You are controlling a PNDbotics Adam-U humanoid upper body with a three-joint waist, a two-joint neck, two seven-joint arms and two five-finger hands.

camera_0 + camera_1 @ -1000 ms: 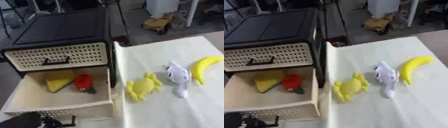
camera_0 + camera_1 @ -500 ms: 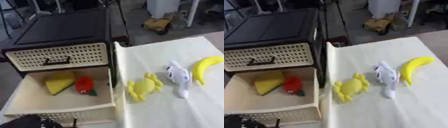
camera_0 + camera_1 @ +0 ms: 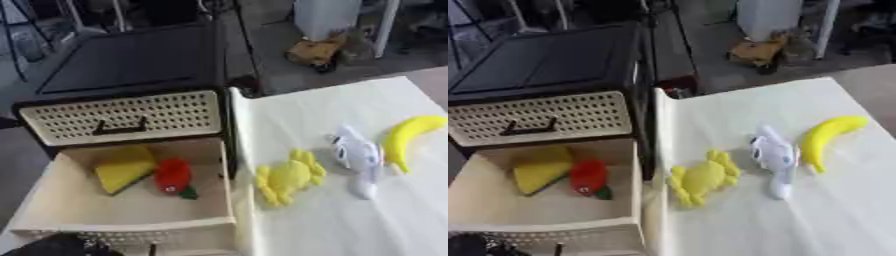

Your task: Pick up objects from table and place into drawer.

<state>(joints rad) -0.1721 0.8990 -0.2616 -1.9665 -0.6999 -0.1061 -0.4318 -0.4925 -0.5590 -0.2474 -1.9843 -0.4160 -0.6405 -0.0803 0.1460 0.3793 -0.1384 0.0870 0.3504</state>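
The lower cream drawer of a black drawer unit stands pulled open at the left. Inside lie a yellow wedge and a red fruit-shaped toy with a green tip. On the cream tablecloth to the right lie a yellow crab-like toy, a white plush animal and a yellow banana. My left hand shows only as a dark shape at the bottom left edge, at the drawer's front panel near its handle. My right hand is in no view.
The upper perforated drawer is closed, with a black handle. The table's far edge runs diagonally at the upper right. Beyond it on the floor stand a white bin and a yellow toy vehicle.
The lower drawer has slid further out toward me, carrying the wedge and the red toy. The dark left hand has stayed near the bottom edge. The toys on the cloth have not moved.
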